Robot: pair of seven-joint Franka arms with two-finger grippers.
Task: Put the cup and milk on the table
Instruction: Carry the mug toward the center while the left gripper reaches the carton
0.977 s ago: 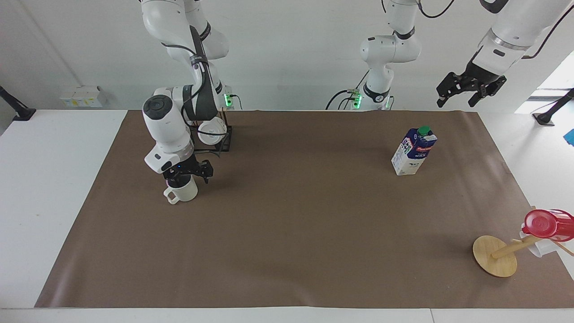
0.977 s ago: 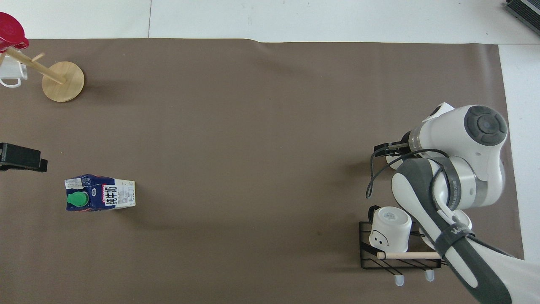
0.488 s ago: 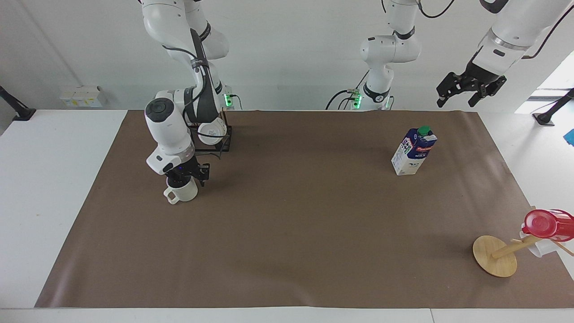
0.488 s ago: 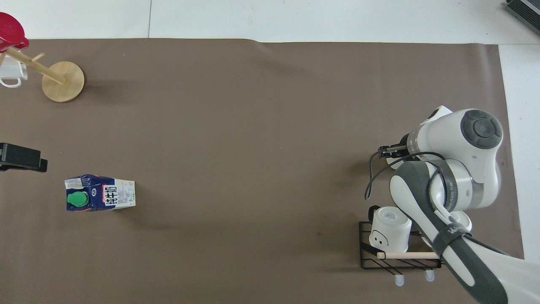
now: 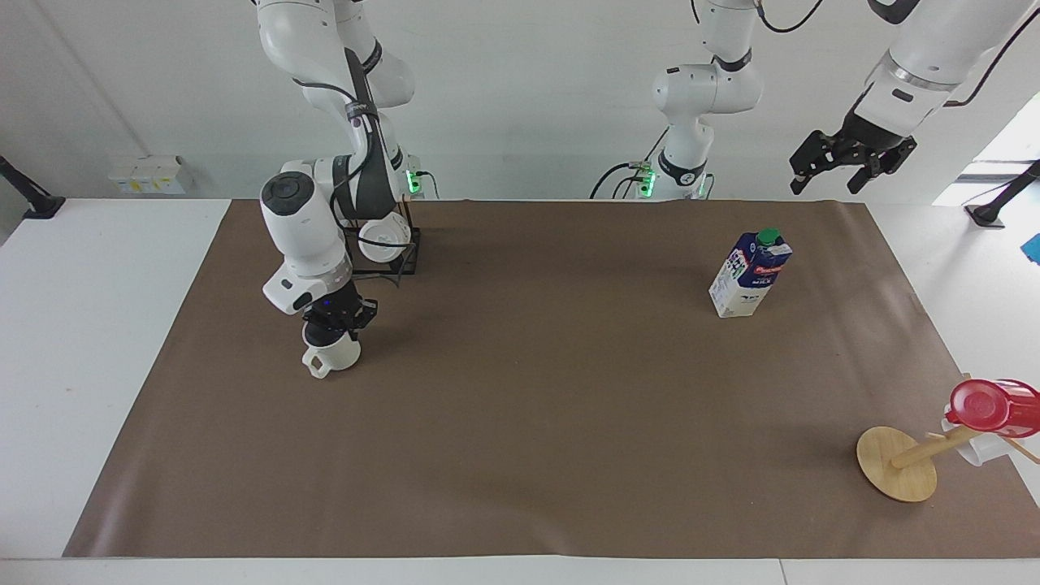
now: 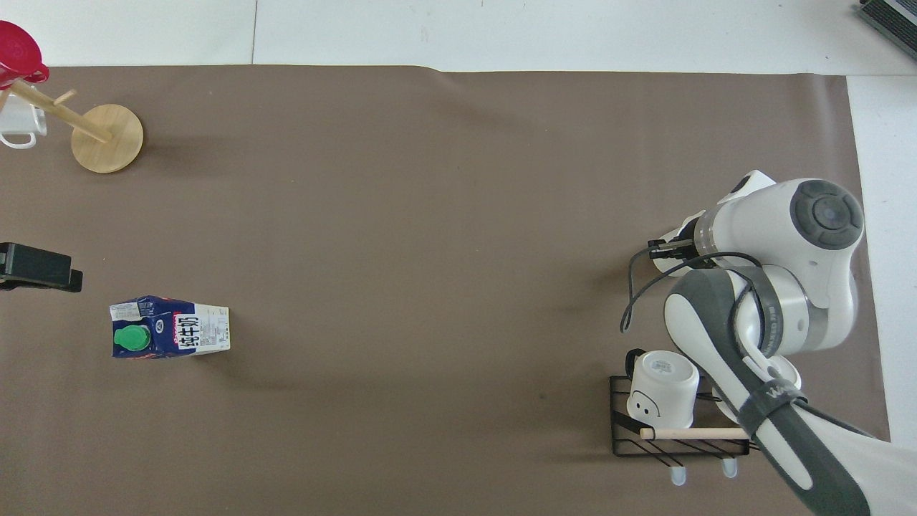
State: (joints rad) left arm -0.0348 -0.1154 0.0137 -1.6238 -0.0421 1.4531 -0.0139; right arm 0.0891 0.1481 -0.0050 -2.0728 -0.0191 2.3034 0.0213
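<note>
Gripping the cup by its rim on the table, the right gripper is clamped; left gripper waits spread wide.

Cream cups in my right gripper: 1
Milk cartons: 1
White mugs on the black wire rack: 1 plain to see, perhaps 2, my arm hides the rest
Red plastic cups: 1
Wooden stands: 1
My grippers: 2, the left included
</note>
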